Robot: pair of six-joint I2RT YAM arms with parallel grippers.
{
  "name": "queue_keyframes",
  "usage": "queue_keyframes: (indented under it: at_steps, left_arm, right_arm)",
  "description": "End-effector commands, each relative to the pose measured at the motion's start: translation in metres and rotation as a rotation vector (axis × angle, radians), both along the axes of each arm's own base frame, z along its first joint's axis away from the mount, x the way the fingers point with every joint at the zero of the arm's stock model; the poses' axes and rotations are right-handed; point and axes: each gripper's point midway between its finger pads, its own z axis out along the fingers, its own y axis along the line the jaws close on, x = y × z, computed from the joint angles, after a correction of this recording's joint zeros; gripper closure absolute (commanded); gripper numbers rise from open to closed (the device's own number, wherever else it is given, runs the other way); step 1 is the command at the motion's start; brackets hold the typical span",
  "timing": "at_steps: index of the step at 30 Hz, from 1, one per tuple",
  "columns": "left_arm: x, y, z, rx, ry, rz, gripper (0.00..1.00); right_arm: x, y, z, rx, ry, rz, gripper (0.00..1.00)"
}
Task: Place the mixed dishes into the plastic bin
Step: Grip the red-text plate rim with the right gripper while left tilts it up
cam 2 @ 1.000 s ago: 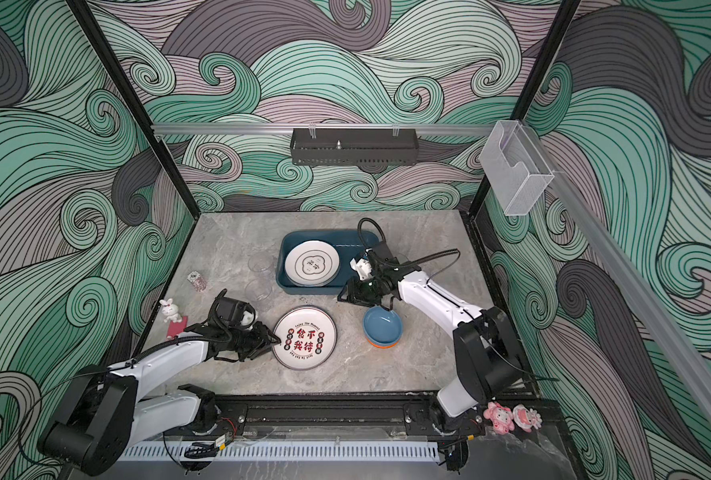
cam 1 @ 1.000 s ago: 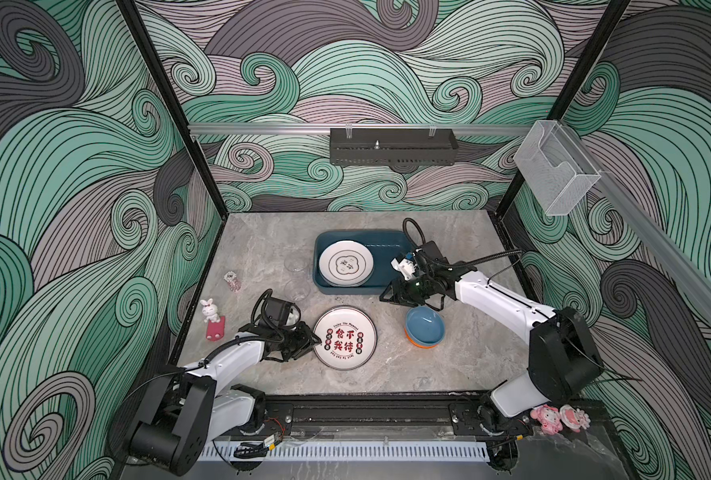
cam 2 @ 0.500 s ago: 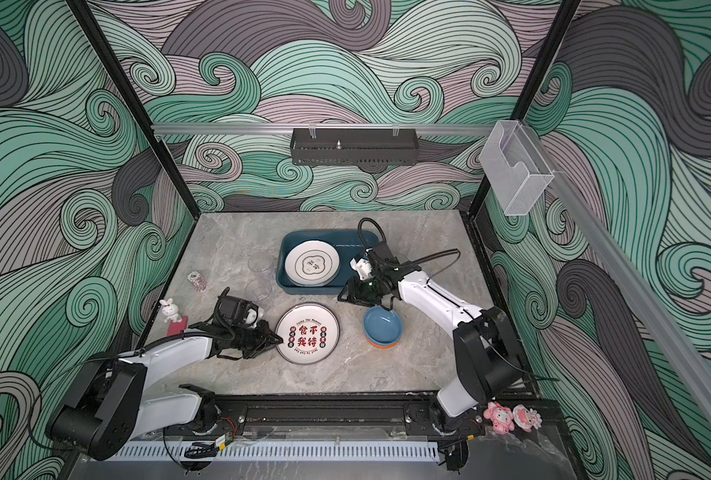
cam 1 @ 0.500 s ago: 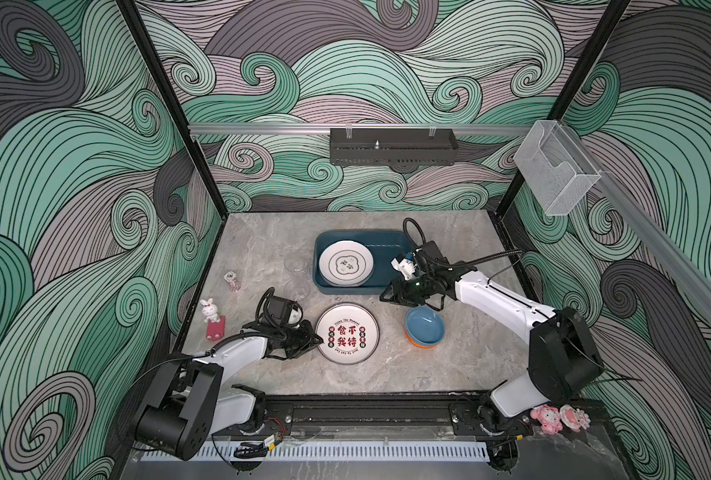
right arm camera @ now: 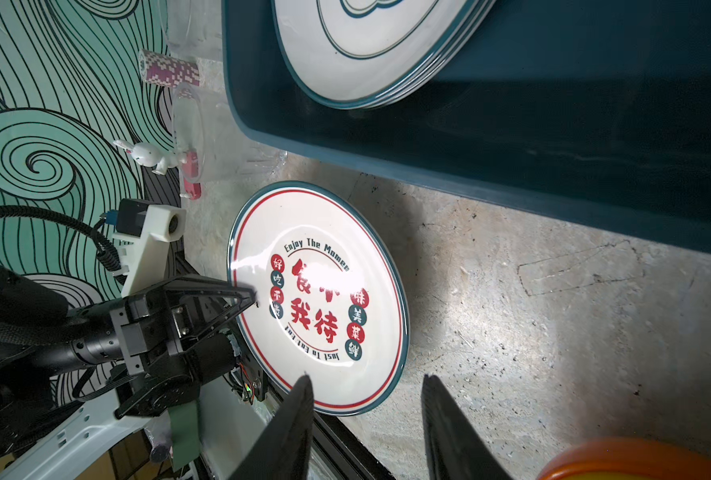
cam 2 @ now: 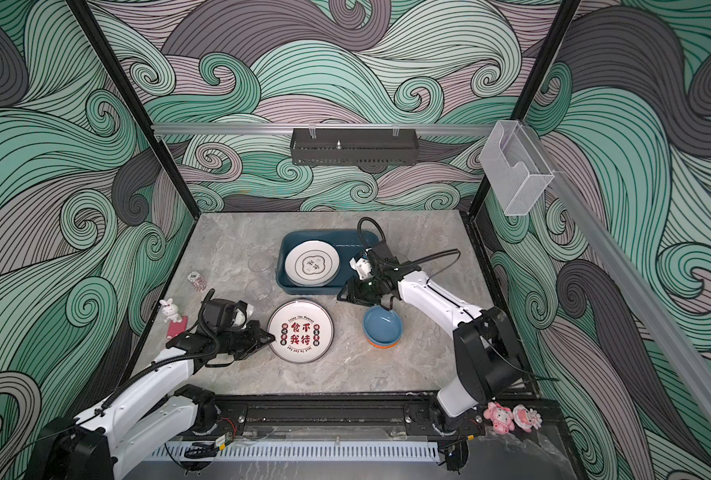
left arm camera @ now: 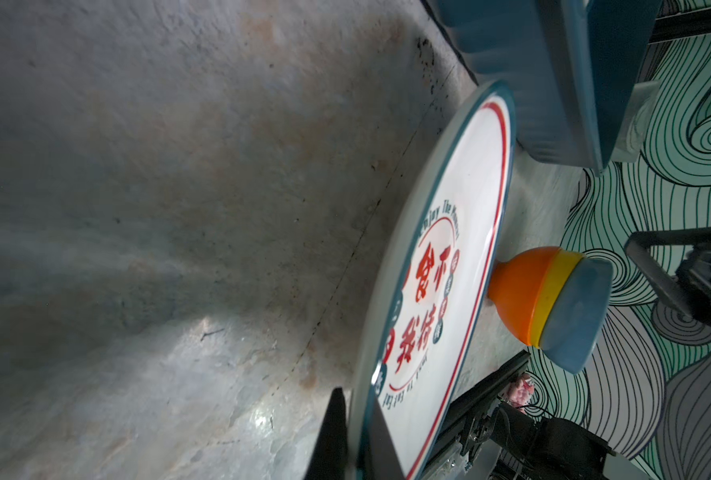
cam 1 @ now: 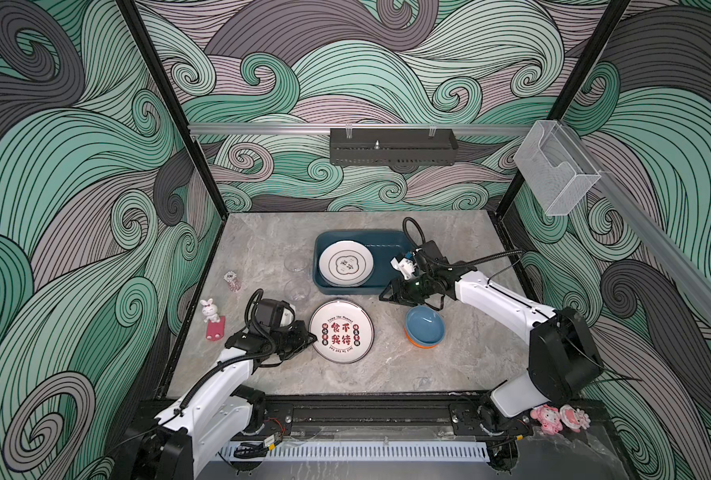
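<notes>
Left gripper (cam 1: 311, 337) is pinched tight on the left rim of the red-lettered plate (cam 1: 341, 331), which is held tilted up off the table just in front of the teal bin (cam 1: 387, 249). Right gripper (cam 1: 384, 296) hangs half open with nothing in it, near the stacked bowls (cam 1: 424, 328).

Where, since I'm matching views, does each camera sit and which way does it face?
Top views: high at the front, looking down on the grey marble table; left arm and right arm show.
Left wrist: low behind the left gripper, looking along the round white dark-rimmed plate with red characters it pinches, towards stacked blue, yellow and orange bowls; black fingers show.
Right wrist: above the open right gripper, looking across the plate at the left arm; black fingers show.
Shared: all show the plate and the dark teal plastic bin.
</notes>
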Motion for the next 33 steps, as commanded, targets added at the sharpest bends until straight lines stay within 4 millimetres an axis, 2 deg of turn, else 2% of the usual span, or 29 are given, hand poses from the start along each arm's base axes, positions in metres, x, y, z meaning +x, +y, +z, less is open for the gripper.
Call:
queue_keyframes:
  at_steps: [1,12,19,24,33]
  left_arm:
    - [0.005,-0.003,0.027,-0.032,-0.035,0.009,1.0]
    - [0.019,-0.012,0.079,-0.111,-0.129,0.008,1.0]
    - [0.031,-0.016,0.105,-0.15,-0.185,0.03,1.0]
    - [0.039,-0.018,0.116,-0.183,-0.216,0.048,1.0]
    - [0.046,-0.027,0.125,-0.238,-0.21,0.031,1.0]
  right_arm:
    - [0.003,0.006,0.017,0.032,-0.028,0.006,0.56]
    - [0.004,0.007,0.025,0.047,-0.036,-0.003,0.56]
    - [0.005,0.012,0.03,0.077,-0.032,0.002,0.56]
    - [0.004,0.021,0.038,0.138,-0.026,0.018,0.57]
    - [0.004,0.031,0.044,0.186,-0.026,0.034,0.58]
